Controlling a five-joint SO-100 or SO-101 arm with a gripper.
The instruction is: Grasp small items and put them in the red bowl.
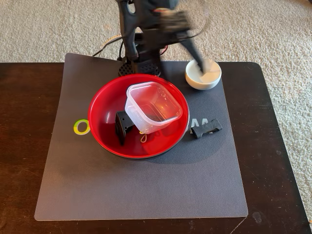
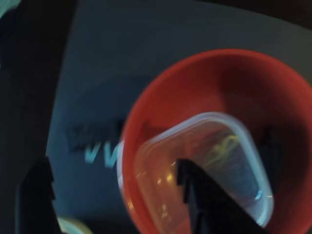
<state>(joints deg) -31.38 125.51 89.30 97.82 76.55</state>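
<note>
While claw (image 1: 202, 69) moves above small white dish (image 1: 203, 74) near far right corner of grey mat (image 1: 141, 195), motion blur hides fingers; cannot tell if wide or narrow. Red bowl (image 1: 105, 105) at mat centre holds clear square tub (image 1: 152, 106), tilted, black angular bracket (image 1: 123, 126), yellow clip (image 1: 145, 138) under tub. Short black ribbed piece (image 1: 206, 128) lies on mat just right of bowl, apart from rim. Near half of mat bare; dark counter (image 1: 24, 146) margins left and right open. Mat print: yellow-green "O" (image 1: 80, 127) left of bowl, "M" right of it, middle covered. Wrist view blurred: pale lettering (image 2: 100, 153), unreadable.
</note>
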